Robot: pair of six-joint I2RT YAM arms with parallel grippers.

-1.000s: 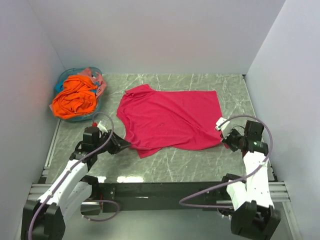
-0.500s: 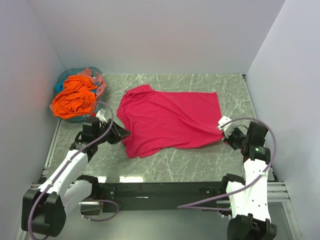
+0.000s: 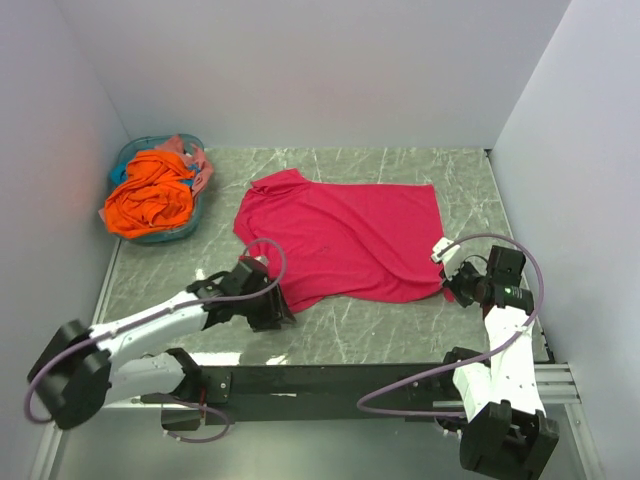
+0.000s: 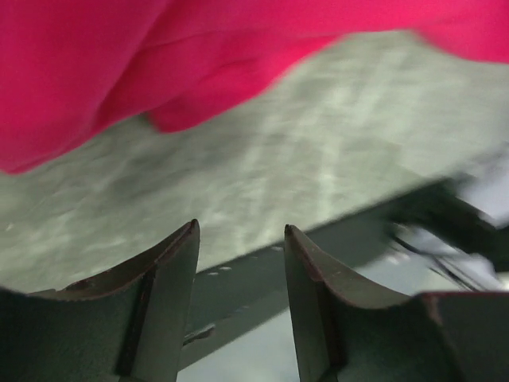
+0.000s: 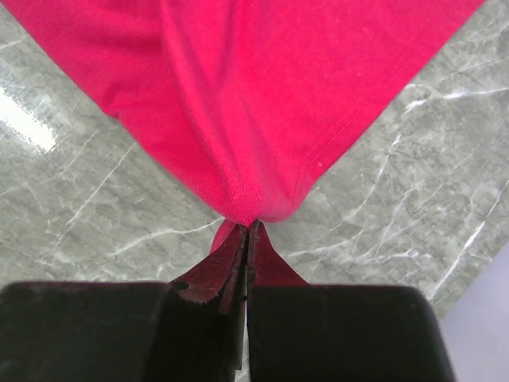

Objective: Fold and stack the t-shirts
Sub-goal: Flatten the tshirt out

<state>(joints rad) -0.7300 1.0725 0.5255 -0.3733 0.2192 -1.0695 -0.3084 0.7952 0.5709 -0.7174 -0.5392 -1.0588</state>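
Pinching crimson t-shirt (image 3: pixel 340 240) corner: right end effector (image 5: pixel 245 227); left end effector (image 4: pixel 238 239) spread; basket (image 3: pixel 131 153) holds orange t-shirt (image 3: pixel 150 195)

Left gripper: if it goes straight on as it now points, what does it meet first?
The left gripper would probably touch the bare table first, just short of the crimson t-shirt; depth is unclear.
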